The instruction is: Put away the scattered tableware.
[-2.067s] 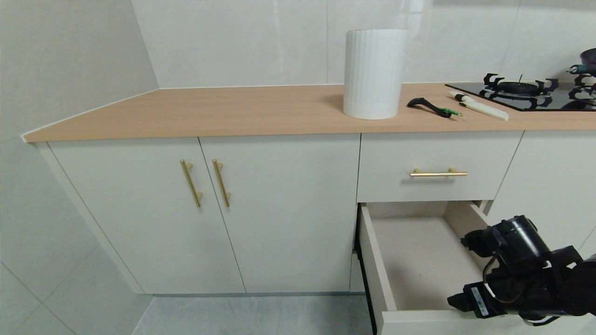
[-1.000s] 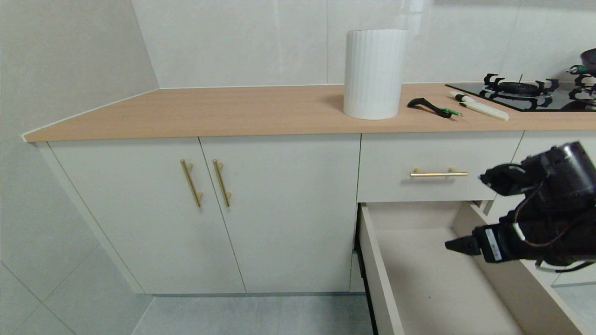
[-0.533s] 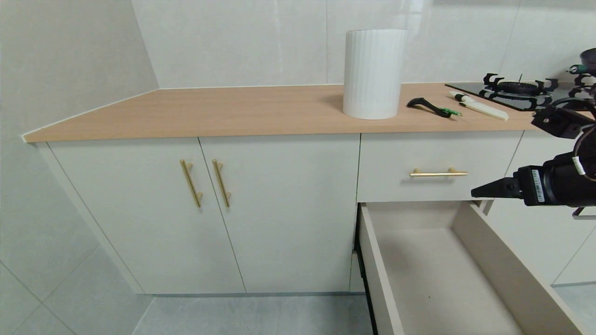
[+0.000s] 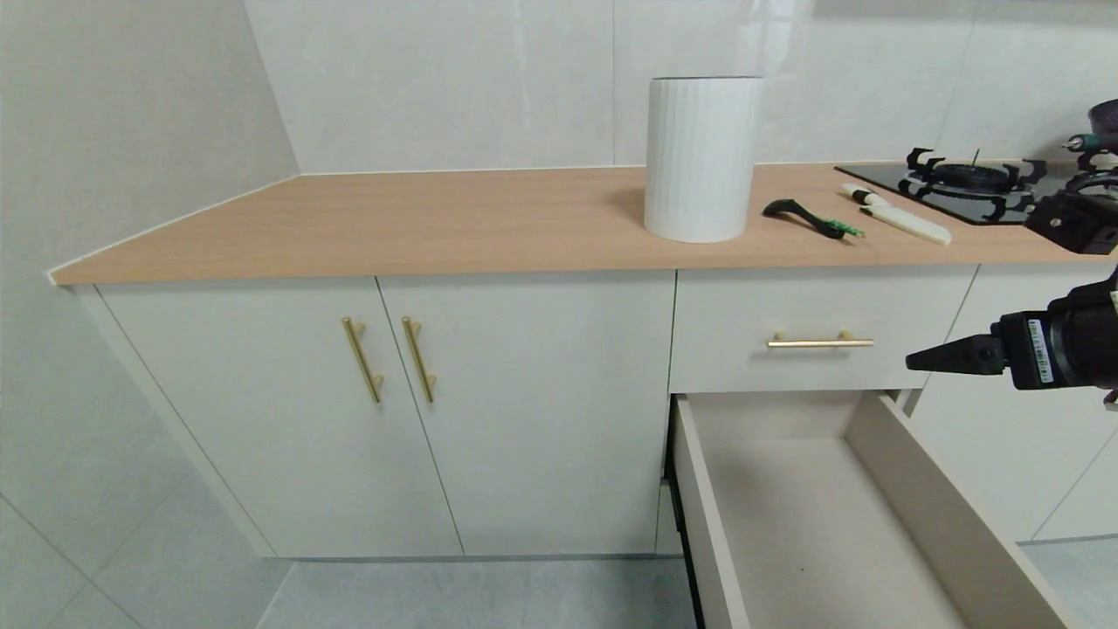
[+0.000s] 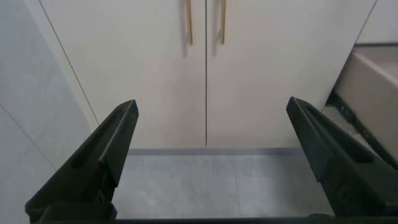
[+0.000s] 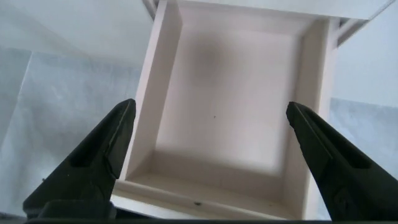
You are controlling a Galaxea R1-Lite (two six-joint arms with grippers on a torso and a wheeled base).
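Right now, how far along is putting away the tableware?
Done: the lower drawer is pulled open, nothing in it yet. In hand: nothing; the right pincer hangs open above it. To do: the black utensil and white knife lie on the countertop.

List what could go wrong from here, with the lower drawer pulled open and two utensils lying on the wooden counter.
1. The tall white ribbed container stands close beside the black-handled utensil; a reach by the open right gripper might knock it.
2. The slim cream-white utensil lies flat by the black gas hob; it may slide toward the grates instead of being gripped.
3. The pale open drawer juts out below; the gripper could strike its wall.
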